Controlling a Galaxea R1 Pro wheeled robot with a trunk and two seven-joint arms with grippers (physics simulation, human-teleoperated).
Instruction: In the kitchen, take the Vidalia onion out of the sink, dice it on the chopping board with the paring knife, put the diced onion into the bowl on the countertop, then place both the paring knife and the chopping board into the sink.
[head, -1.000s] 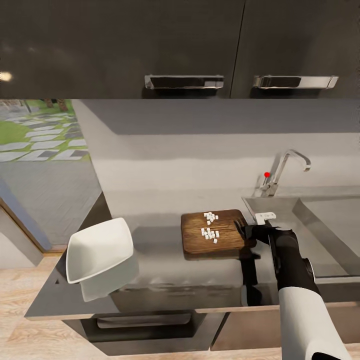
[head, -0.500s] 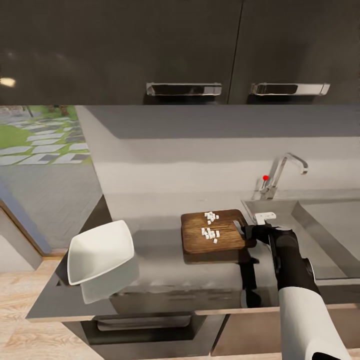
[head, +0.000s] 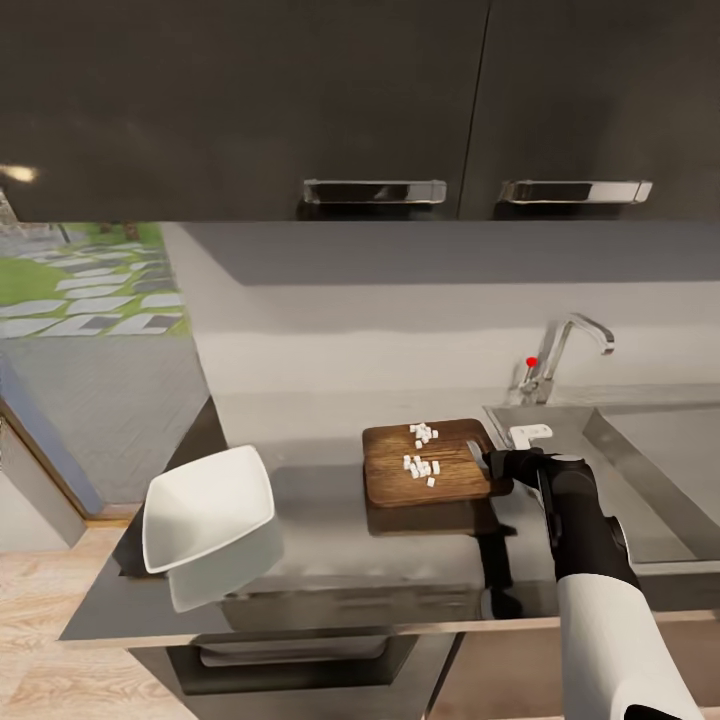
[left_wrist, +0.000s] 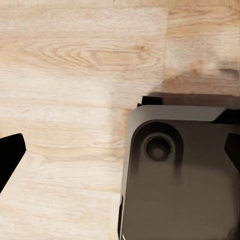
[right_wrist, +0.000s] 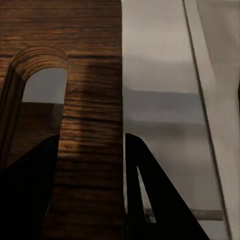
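Observation:
The brown chopping board (head: 400, 478) is held above the grey countertop (head: 330, 560), with the white diced onion (head: 421, 451) scattered over it. My right gripper (head: 497, 466) is at the board's slot end. In the right wrist view the board (right_wrist: 90, 75) has its edge strip between the two fingers (right_wrist: 145, 190) of the right gripper (right_wrist: 91, 142), one in the handle slot and one outside, shut on it. The white bowl (head: 207, 507) sits tilted at the counter's left corner. The sink (head: 655, 445) is at the right. The left gripper (left_wrist: 120, 150) hangs open over the floor. The paring knife is out of view.
A chrome tap (head: 565, 350) with a red knob (head: 531, 362) stands behind the sink. Dark wall cabinets (head: 375, 100) hang above the counter. A wooden floor (left_wrist: 65, 75) and my dark base (left_wrist: 180, 180) lie below the left arm. A doorway to a garden (head: 80, 280) opens at the left.
The whole head view has shifted, so the camera moved. The right gripper stays at the board's slot end and the dice lie as before.

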